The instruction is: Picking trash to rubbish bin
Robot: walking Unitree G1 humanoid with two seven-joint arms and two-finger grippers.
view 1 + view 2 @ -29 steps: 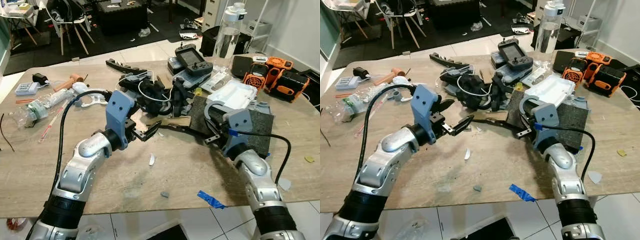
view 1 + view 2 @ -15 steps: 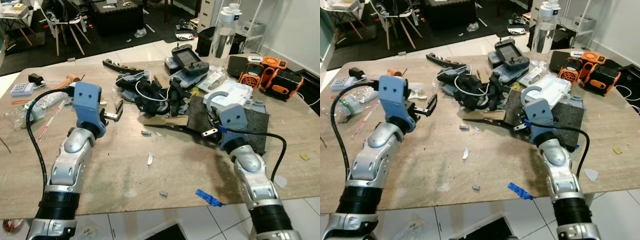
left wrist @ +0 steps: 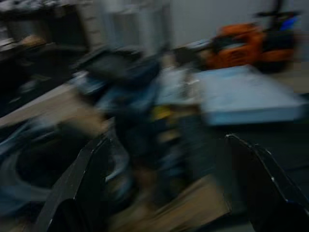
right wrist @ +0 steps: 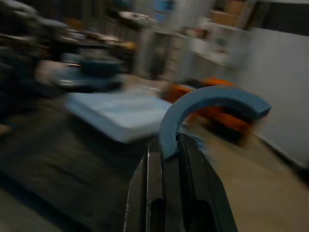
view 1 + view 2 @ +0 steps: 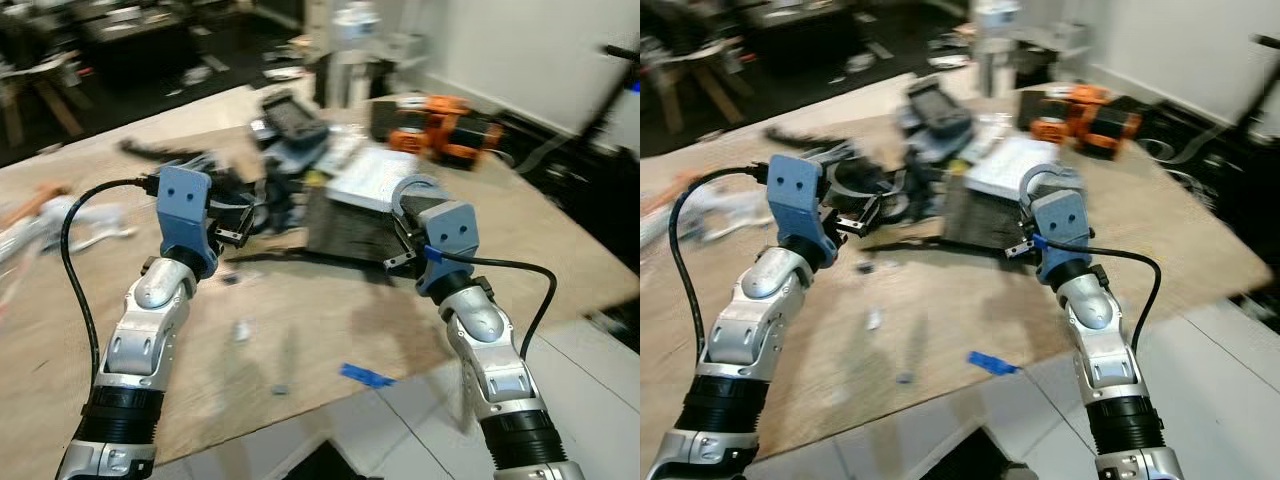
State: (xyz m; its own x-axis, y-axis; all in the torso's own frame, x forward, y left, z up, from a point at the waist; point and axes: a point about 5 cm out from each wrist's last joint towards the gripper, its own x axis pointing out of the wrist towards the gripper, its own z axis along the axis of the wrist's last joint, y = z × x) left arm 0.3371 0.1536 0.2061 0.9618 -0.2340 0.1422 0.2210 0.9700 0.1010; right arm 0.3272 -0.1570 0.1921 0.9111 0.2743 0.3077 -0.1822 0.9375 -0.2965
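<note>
1. Across the blurred head views runs the worktop, still strewn with clutter; no bin can be made out, so the trash has yet to reach it.
2. At the far side, the clutter heap of cables and devices sits in a loose pile, too smeared to sort trash from tools.
3. Near the middle, the grey block lies flat, just beyond the right gripper.
4. Raised above the worktop, the left gripper has its fingers wide apart and holds nothing, probably free for another piece.
5. Beside the block, the right gripper has its fingers together, pinching the blue arc by one end, likely so it can be carried off as trash.
6. Near the front edge, a blue scrap and pale bits lie unpicked.
</note>
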